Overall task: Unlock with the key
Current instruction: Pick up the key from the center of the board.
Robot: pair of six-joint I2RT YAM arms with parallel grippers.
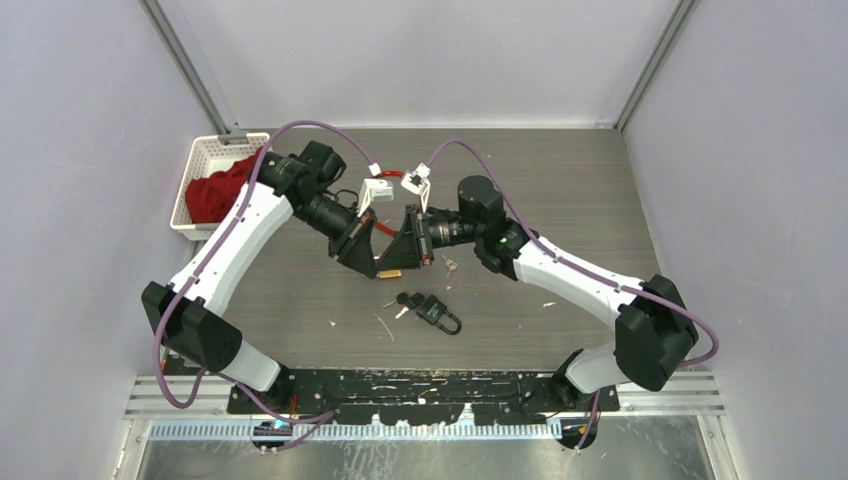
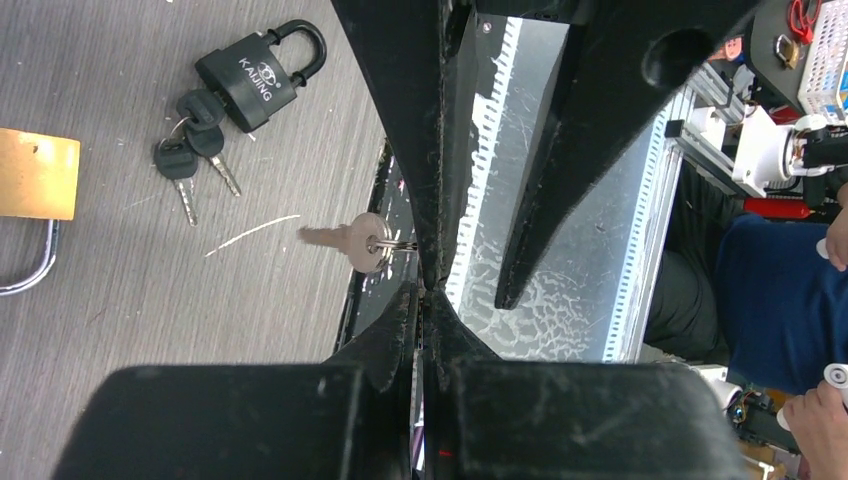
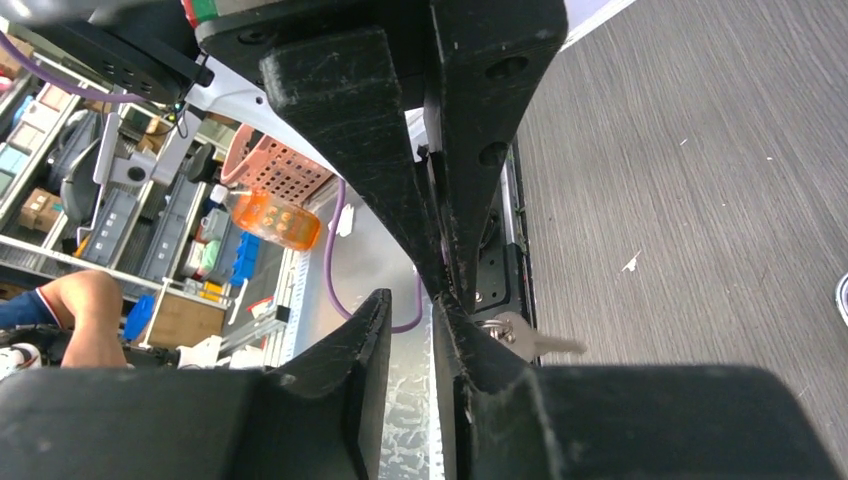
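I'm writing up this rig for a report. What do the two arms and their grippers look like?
The left arm and right arm each have white links between chunky black joints, with a purple cable looping to the wrist. The left gripper and right gripper are matte black, with two tapering, scuffed fingers.

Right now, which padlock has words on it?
The black padlock: white letters are printed on its body, and dark-headed keys lie beside it. The part of the brass padlock that shows is plain gold.
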